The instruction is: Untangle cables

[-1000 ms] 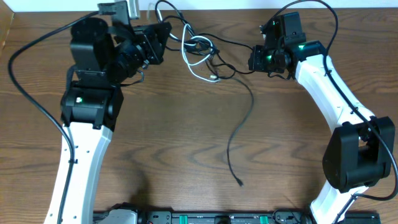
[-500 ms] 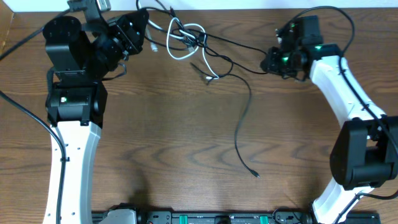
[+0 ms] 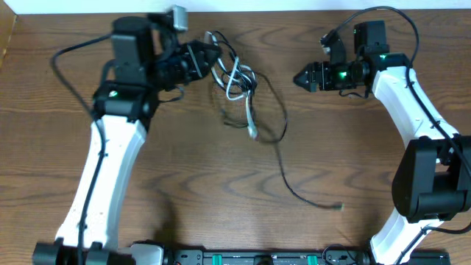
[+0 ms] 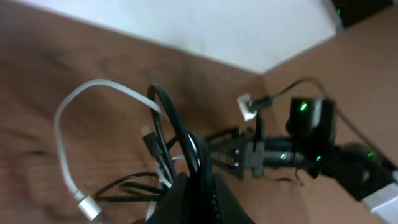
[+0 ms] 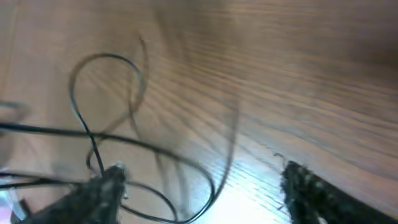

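The cables hang in one tangle from my left gripper (image 3: pixel 212 59), which is shut on the bundle at the back of the table. The white cable (image 3: pixel 237 78) loops beside the fingers, and its silver plug (image 3: pixel 252 132) hangs above the wood. In the left wrist view the white cable (image 4: pixel 62 124) arcs left of the shut fingers (image 4: pixel 186 202). The black cable (image 3: pixel 284 121) curls out of the tangle and trails to a free plug end (image 3: pixel 339 208) front right. My right gripper (image 3: pixel 299 77) stands open, apart from the tangle, its jaws wide with only black cable (image 5: pixel 211 186) loops hanging above the table beyond them.
Thick black wires fixed to both arms arch over the back of the table. The white wall edge (image 3: pixel 257 6) runs along the far side. A black rail (image 3: pixel 243 258) lines the front edge. Bare brown wood (image 3: pixel 199 184) fills the middle.
My right gripper has opened and let go of the black cable. The left gripper has swung right with the tangle. The black cable's free end has slid right.
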Motion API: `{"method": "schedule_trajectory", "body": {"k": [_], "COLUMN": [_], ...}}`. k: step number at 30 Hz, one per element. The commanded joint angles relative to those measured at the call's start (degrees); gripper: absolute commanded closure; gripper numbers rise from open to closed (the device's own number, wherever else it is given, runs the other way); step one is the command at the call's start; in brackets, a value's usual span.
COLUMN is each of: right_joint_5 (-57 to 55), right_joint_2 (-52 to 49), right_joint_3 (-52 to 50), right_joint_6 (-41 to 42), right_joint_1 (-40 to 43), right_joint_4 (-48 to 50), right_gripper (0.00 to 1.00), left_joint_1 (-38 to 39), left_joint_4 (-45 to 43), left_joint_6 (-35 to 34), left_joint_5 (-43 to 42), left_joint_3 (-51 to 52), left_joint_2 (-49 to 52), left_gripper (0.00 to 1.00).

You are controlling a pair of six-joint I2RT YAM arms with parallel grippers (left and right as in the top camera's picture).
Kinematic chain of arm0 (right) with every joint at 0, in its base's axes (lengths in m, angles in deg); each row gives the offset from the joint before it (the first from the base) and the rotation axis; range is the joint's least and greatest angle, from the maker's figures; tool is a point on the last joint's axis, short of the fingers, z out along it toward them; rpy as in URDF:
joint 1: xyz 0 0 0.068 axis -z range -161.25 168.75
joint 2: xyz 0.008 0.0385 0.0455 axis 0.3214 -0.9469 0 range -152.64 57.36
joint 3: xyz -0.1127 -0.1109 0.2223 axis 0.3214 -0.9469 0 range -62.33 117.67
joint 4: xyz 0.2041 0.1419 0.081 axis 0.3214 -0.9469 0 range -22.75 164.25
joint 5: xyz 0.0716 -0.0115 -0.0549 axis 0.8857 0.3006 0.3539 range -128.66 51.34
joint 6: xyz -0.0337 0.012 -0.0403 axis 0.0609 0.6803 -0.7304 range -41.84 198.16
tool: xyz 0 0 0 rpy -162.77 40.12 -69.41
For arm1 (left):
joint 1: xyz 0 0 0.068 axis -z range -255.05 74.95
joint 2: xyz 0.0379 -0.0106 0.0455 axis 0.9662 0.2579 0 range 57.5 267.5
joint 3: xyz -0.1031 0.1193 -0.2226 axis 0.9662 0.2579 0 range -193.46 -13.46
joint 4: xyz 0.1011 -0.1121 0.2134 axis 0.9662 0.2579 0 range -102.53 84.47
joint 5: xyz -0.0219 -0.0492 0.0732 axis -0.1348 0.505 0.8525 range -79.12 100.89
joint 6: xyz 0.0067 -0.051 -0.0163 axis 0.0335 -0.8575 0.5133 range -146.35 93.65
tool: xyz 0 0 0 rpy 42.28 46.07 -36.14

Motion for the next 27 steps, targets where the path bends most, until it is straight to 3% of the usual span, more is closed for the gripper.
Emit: {"method": "schedule_trajectory", "body": {"k": [1, 6, 12, 18, 24, 27], "right_joint_5": [2.8, 11.0, 14.1, 9.4, 4.8, 4.8], "right_joint_2": [1.6, 3.5, 3.3, 3.2, 2.7, 2.1], "right_joint_3": [3.9, 5.3, 5.2, 5.3, 5.2, 5.2], "right_joint_6": [-4.2, -6.7, -6.0, -1.7, -1.7, -1.7], "right_joint_1": [-0.1, -1.3, -8.1, -13.6, -17.1, -18.6], "right_joint_4": [-0.6, 1.7, 6.3, 11.7, 11.7, 11.6], "right_gripper": [0.21, 0.34, 0.35, 0.37, 0.59, 0.62], "left_joint_1": [0.2, 0.2, 1.3, 1.9, 2.0, 2.0], "left_joint_4": [-0.4, -0.7, -0.7, -0.5, -0.5, -0.5], "left_joint_6": [1.3, 1.1, 1.1, 1.1, 1.1, 1.1], "left_joint_5": [-2.6, -2.6, -2.6, -2.6, -3.2, -3.2], "left_joint_3": [-1.7, -1.7, -1.7, -1.7, -1.7, -1.7], "left_joint_2": [0.5, 0.7, 0.7, 0.7, 0.7, 0.7], "left_gripper": [0.93, 0.92, 0.93, 0.93, 0.92, 0.93]}}
